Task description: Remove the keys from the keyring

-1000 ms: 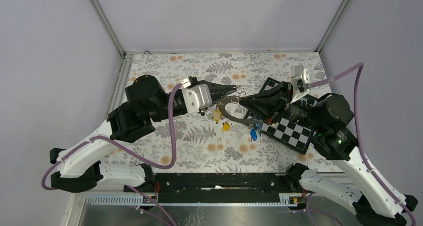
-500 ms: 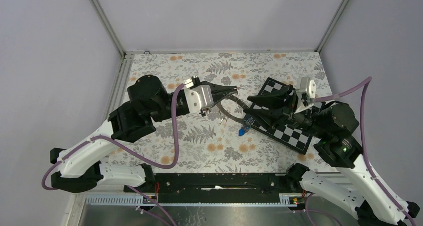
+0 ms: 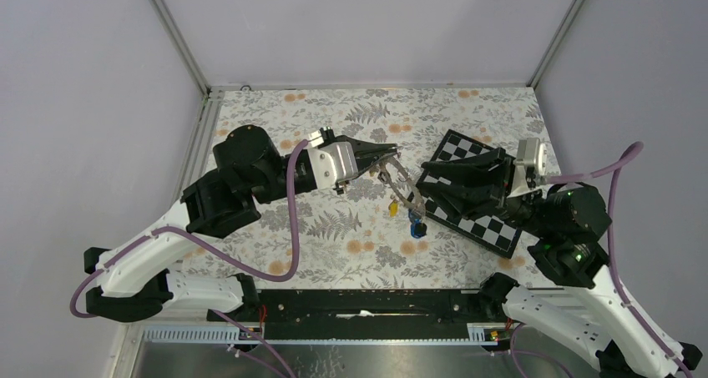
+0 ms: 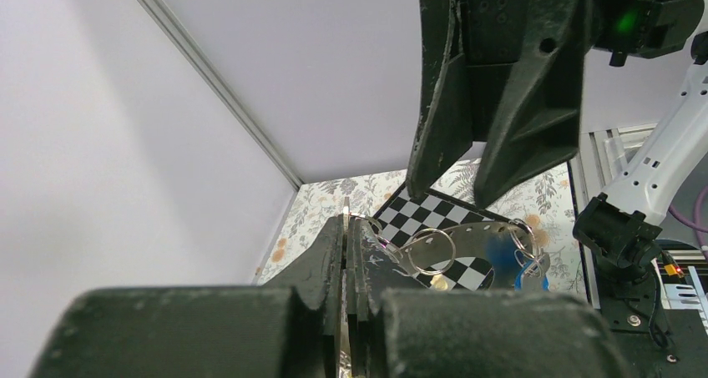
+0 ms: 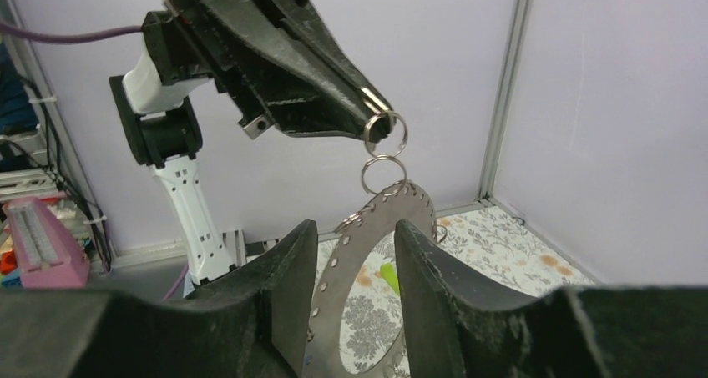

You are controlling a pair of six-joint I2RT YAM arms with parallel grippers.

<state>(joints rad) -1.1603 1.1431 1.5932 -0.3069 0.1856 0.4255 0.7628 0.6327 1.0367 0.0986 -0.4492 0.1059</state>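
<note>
My left gripper (image 3: 389, 153) is shut on a thin flat silver key (image 4: 345, 221). The key's small split ring (image 5: 385, 128) pokes out at the fingertips. A second split ring links it to the keyring (image 3: 402, 186), a large flat grey ring with holes that hangs down-right from it. The keyring also shows in the right wrist view (image 5: 334, 286) and the left wrist view (image 4: 472, 232). A yellow key (image 3: 392, 208) and a blue key (image 3: 415, 226) dangle at its low end. My right gripper (image 3: 420, 188) is open. Its fingers (image 5: 284, 269) stand clear of the keyring, to the right of it.
A black-and-white checkerboard (image 3: 488, 224) lies on the floral tabletop (image 3: 334, 236) under my right gripper. Grey walls and metal frame posts close the back and sides. A black rail (image 3: 367, 303) runs along the near edge.
My right gripper has opened, let go of the keyring and drawn back to the right. The keyring now hangs from my left gripper alone, and the coloured keys have slid to its low end.
</note>
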